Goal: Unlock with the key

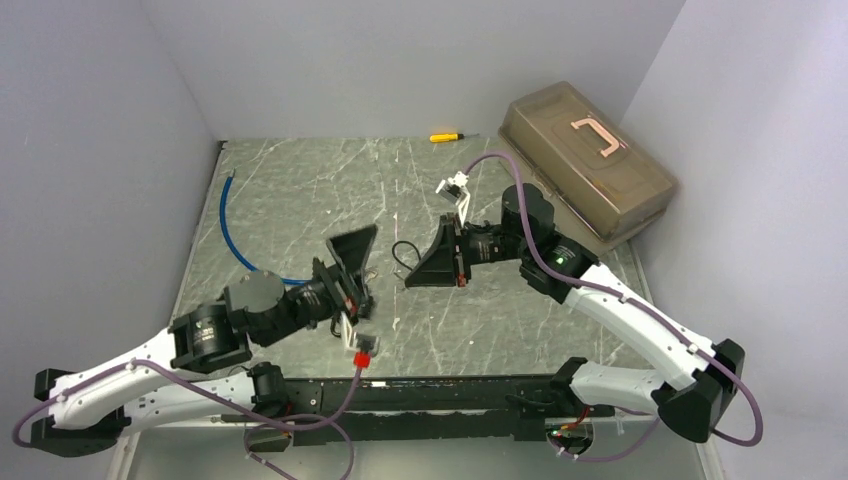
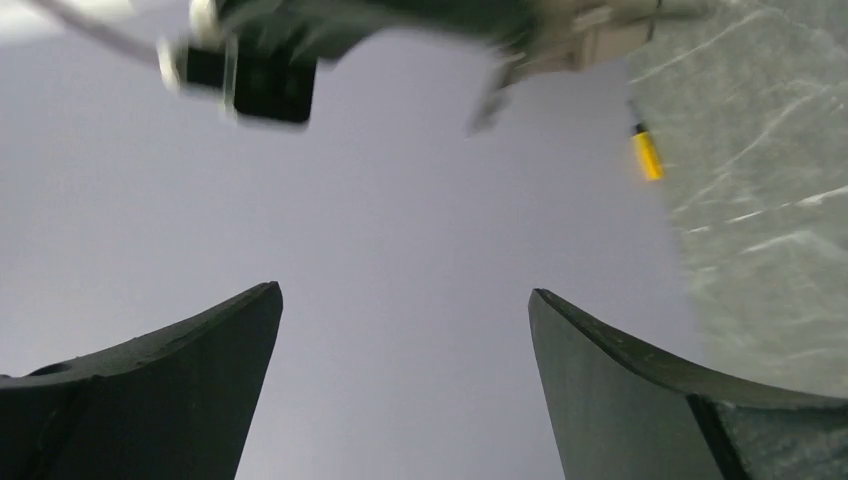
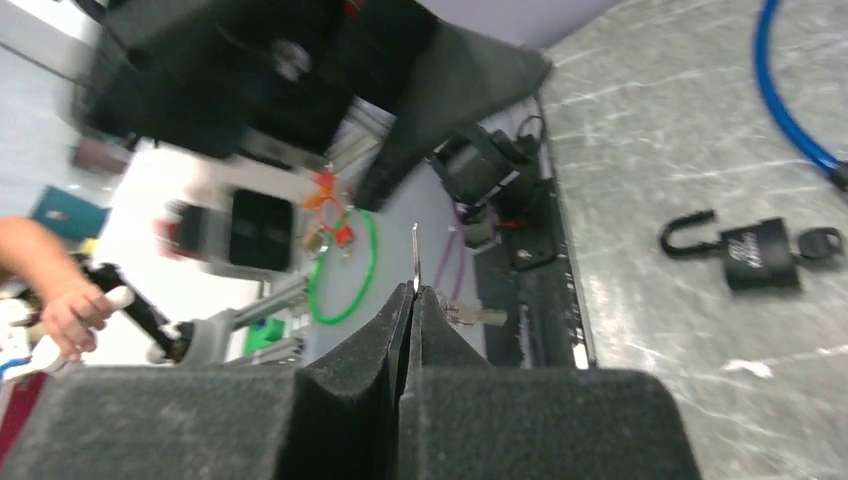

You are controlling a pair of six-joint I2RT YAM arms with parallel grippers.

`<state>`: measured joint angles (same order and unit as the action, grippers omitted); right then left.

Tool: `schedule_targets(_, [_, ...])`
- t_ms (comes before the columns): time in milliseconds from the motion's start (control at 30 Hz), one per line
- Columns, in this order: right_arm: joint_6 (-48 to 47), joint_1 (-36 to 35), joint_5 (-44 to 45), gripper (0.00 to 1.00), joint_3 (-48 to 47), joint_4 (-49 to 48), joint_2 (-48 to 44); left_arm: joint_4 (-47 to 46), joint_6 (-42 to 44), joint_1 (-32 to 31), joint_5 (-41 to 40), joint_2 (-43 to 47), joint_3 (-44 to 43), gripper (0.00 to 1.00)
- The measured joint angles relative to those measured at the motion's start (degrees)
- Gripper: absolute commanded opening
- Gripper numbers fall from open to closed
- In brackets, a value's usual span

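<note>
A black padlock (image 3: pixel 758 262) lies flat on the marble table (image 1: pixel 300 190), its shackle raised, with a black key head (image 3: pixel 822 240) against its base. My right gripper (image 3: pixel 413 292) is shut on a silver key (image 3: pixel 415 250) whose blade sticks up between the pads; a second key (image 3: pixel 478 317) dangles beside it. In the top view the right gripper (image 1: pixel 412 278) hovers mid-table beside a thin black loop (image 1: pixel 402 250). My left gripper (image 1: pixel 358 275) faces it from the left, open and empty; the left wrist view shows its fingers (image 2: pixel 200 360) wide apart against the wall.
A translucent toolbox (image 1: pixel 590 160) with a pink handle sits at the back right. A yellow screwdriver (image 1: pixel 445 137) lies by the back wall. A blue cable (image 1: pixel 232 230) curves along the left side. A person's hand (image 3: pixel 60 300) shows beyond the table's near edge.
</note>
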<state>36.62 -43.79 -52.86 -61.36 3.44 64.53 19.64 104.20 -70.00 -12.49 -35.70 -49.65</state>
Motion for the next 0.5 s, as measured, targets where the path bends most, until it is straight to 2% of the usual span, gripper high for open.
schedule_targets(167, [-9.40, 0.00, 5.11, 0.00, -0.68, 10.12, -2.69, 8.41, -26.82, 6.49, -0.72, -6.62, -12.24, 0.99])
schedule_targets(267, [-13.27, 0.02, 7.93, 0.00, -0.68, 14.56, -3.61, 16.79, -43.01, 15.93, 4.07, -11.52, -18.12, 0.99])
schedule_targets(400, [-16.50, 0.11, 11.80, 0.00, -0.66, 19.06, -4.79, 21.62, -54.21, 29.38, 15.63, -18.80, -19.63, 0.99])
schedule_targets(500, [-17.94, 0.35, 14.95, 0.00, -0.02, 21.29, -6.93, 24.52, -55.12, 35.74, 24.39, -25.31, -19.28, 0.99])
